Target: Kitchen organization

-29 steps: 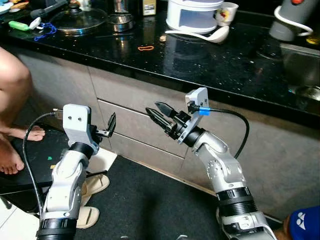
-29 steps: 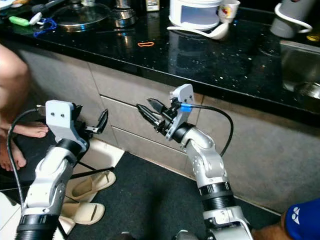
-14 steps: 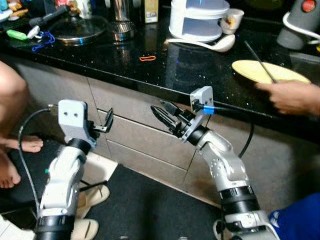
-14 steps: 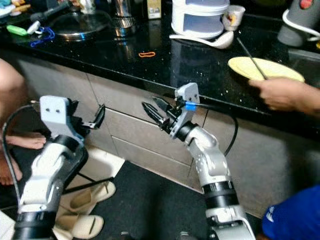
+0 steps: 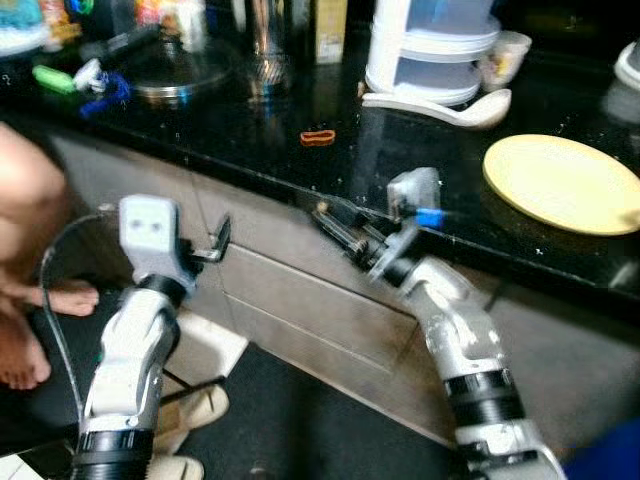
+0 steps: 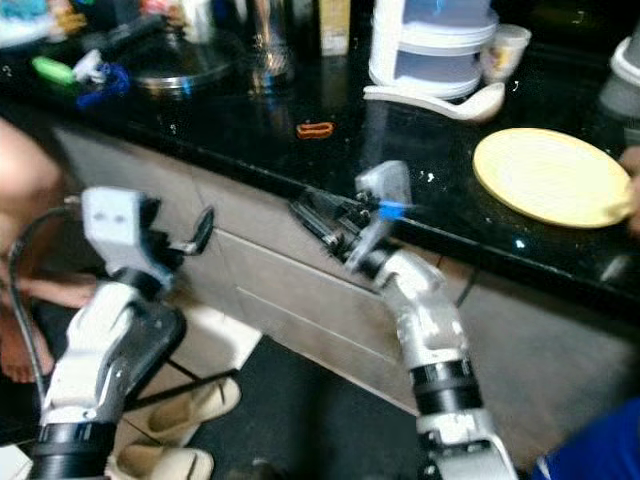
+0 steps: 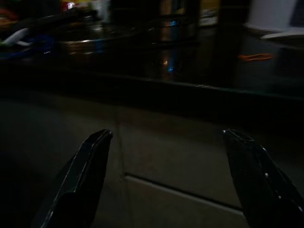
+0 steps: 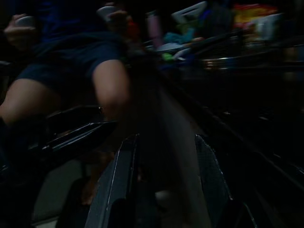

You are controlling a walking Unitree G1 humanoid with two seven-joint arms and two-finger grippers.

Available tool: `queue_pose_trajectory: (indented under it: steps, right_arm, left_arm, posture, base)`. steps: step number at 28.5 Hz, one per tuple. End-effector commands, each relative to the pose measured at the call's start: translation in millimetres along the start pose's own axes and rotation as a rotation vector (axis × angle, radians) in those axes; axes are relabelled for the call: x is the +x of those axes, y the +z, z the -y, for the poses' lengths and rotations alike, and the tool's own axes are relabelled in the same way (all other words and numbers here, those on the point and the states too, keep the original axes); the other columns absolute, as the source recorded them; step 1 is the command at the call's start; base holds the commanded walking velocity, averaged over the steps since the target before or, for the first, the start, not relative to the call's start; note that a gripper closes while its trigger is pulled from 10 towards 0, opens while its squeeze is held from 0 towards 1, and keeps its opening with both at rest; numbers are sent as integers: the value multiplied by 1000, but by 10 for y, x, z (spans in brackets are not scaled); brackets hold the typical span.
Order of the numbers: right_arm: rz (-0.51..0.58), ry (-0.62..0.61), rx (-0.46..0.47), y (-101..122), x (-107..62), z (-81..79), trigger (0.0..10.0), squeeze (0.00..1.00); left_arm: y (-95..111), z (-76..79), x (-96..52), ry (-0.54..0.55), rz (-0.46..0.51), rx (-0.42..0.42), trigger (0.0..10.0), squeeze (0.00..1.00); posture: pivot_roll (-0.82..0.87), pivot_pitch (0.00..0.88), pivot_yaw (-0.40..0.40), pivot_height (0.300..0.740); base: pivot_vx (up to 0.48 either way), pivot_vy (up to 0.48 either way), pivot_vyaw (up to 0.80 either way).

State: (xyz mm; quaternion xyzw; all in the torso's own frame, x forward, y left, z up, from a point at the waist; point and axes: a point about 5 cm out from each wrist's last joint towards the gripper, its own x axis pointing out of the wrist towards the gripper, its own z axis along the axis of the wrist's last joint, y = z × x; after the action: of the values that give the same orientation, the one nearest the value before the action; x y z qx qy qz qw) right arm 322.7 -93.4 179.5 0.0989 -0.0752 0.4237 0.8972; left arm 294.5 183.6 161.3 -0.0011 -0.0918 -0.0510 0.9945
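Yellow plate (image 5: 560,184) flat on black counter (image 5: 420,150), right pincer (image 5: 335,222) just below edge

Both silver arms are raised in front of the robot, bent at the elbow. The left arm stands nearly upright, its grey wrist block on top, and the left gripper (image 5: 215,243) points forward with its two black fingers (image 7: 83,171) spread wide apart. The right arm reaches up and inward, a blue-tagged cable at its wrist; the right gripper (image 5: 335,222) points toward the left side, fingers (image 8: 118,180) parted a little, blurred.
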Motion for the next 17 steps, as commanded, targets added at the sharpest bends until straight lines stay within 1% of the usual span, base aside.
queue_pose_trajectory:
  steps: [1, 4, 5, 17]
  right_arm:
    - [0, 5, 9, -5, -25, -4, 10000, 0]
    - [-1, 10, 10, -8, -26, -13, 10000, 0]
    - [-1, 10, -1, -8, -25, -19, 10000, 0]
    - [2, -11, 6, 15, -34, 16, 10000, 0]
  left_arm:
    - [-22, 17, -11, -4, -14, -15, 10000, 0]
    - [-21, 16, -12, -3, -13, -16, 10000, 0]
    - [-20, 12, -11, -2, -13, -16, 10000, 0]
    - [28, -12, 9, 4, 2, -14, 10000, 0]
  posture:
    - [26, 59, -15, 740]
    - [25, 57, -16, 740]
    - [24, 57, -15, 740]
    - [22, 60, -12, 740]
  base:
    - [311, 0, 800]
    - [309, 0, 800]
    - [311, 0, 0]
    - [312, 0, 0]
